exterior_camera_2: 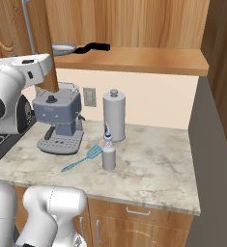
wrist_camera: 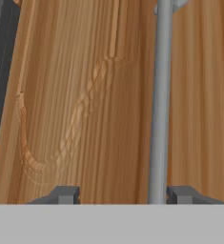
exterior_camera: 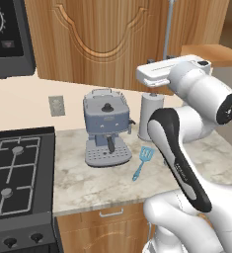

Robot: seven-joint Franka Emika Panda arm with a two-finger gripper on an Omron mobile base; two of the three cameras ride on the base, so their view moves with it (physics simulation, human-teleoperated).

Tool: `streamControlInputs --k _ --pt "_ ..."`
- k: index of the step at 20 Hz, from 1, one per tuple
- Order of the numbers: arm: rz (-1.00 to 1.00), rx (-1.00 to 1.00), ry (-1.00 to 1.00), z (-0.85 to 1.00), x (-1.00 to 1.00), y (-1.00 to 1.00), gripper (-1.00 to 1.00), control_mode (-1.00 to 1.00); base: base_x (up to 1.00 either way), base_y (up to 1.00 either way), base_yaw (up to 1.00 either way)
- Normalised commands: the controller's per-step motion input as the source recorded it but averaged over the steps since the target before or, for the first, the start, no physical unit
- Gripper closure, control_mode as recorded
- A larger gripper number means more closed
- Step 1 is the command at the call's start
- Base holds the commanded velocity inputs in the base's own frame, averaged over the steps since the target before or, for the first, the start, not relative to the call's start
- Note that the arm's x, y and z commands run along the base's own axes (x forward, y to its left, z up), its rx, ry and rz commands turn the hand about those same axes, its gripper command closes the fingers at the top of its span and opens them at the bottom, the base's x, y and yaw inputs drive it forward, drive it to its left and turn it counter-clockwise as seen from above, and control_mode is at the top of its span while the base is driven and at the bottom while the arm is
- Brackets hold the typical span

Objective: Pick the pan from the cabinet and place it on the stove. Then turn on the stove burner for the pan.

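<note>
Status: early. Pan [exterior_camera_2: 64,48] not yet picked; it lies on the cabinet [exterior_camera_2: 134,58] shelf, above the coffee machine [exterior_camera_2: 59,120]. Door swung open. Stove [exterior_camera: 19,173] bare, burner unlit.
Pan axis: level, along the shelf; handle points away from the door.
Tool [wrist_camera: 123,194]: jaws apart, straddling the door's bar handle [wrist_camera: 160,95], gripping nothing.

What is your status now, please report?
Gripper open, fingers either side of the cabinet's bar handle. Pan on the shelf inside the cabinet, not held. Stove bare. Swung door stands near pan.
</note>
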Motion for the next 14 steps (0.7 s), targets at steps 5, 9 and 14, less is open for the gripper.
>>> streamControlInputs --k 5,9,14 --pt "0.11 0.07 0.00 0.00 -0.71 -0.15 -1.00 -1.00 0.00 0.00 0.00" --pt "0.05 0.09 0.00 0.00 -0.77 -0.40 -1.00 -1.00 0.00 0.00 0.00" --pt "0.05 0.06 0.00 0.00 -0.47 -0.63 -1.00 -1.00 0.00 0.00 0.00"
